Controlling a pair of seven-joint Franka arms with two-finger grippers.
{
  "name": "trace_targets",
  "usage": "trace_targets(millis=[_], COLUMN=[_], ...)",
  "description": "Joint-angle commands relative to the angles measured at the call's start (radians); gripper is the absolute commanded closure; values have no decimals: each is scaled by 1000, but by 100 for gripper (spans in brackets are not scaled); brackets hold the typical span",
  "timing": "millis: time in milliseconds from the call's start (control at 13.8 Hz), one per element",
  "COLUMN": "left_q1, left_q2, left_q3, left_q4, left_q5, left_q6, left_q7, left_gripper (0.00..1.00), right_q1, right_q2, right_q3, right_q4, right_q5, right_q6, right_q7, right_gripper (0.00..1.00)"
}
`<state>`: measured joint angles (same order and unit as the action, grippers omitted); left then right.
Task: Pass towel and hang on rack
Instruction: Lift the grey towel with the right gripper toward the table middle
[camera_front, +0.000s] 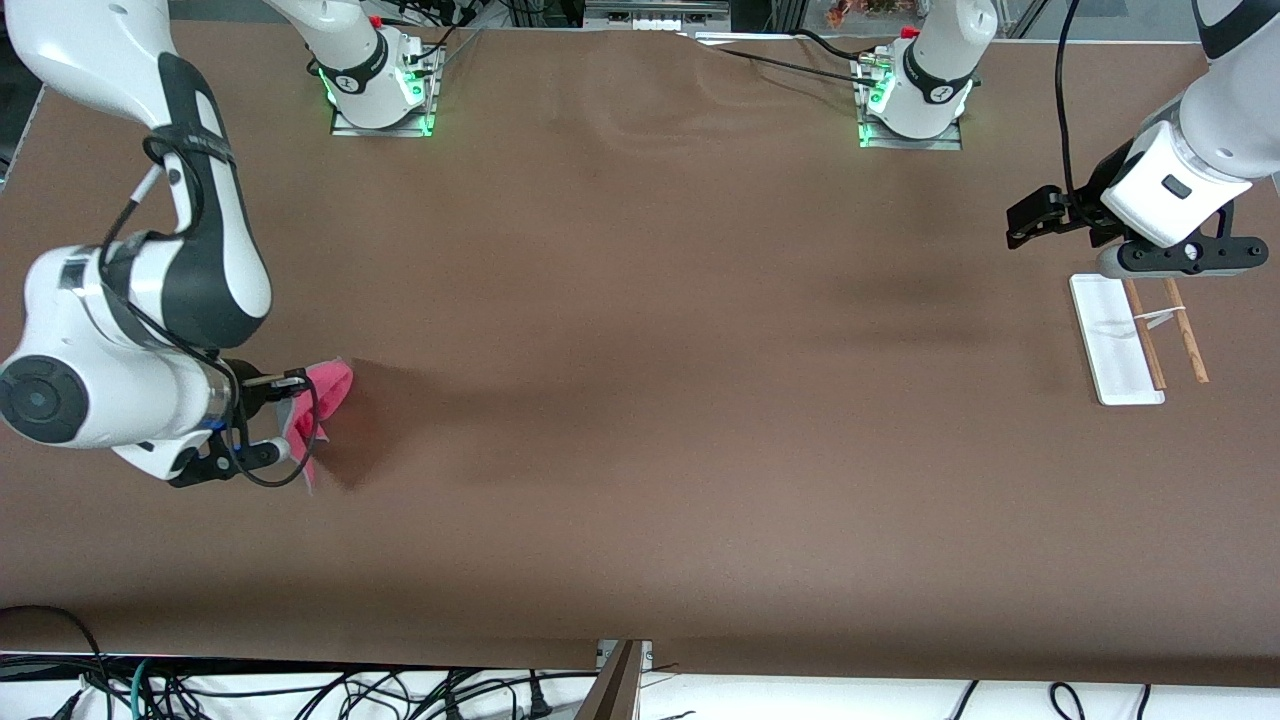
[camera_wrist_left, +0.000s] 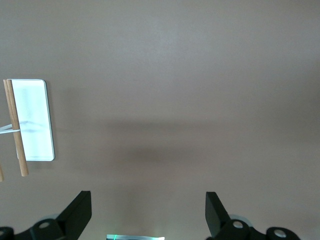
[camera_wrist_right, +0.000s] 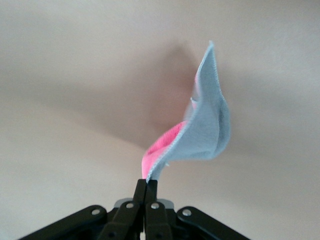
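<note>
1. Towel (camera_front: 322, 400) hangs pinched in our right end effector (camera_front: 285, 410), raised over the bench (camera_front: 640, 400) at the right arm's end; pink and grey sides show.
2. Right fingers (camera_wrist_right: 145, 197) are pressed together on a towel corner.
3. Left end effector (camera_wrist_left: 148, 212) hovers with jaws spread, holding nothing, just beside the rack (camera_front: 1125, 345).
4. Rack stands at the left arm's end.

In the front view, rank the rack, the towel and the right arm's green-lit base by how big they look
1. Rack
2. Right arm's base, roughly alike, so unsure
3. Towel, smallest, partly hidden by the right gripper
</note>
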<state>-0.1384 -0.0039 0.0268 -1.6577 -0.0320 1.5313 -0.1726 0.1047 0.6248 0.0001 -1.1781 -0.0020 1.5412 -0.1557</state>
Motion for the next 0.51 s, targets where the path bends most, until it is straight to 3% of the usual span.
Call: trace_targets(millis=[0, 433], left_q1=[-4, -4], left_q2=[13, 13], left_q3=[4, 5], left_q4=[30, 30], left_q5=[-16, -16], left_q6=[-22, -22], left_q7=[4, 12], left_gripper=[0, 0], right_q1=[6, 81], right_q2=[-17, -57], right_q3=[8, 8], right_q4=[64, 162], right_q5=[10, 13], right_q6=[-56, -38], right_q7=[-13, 2], right_gripper=[100, 100])
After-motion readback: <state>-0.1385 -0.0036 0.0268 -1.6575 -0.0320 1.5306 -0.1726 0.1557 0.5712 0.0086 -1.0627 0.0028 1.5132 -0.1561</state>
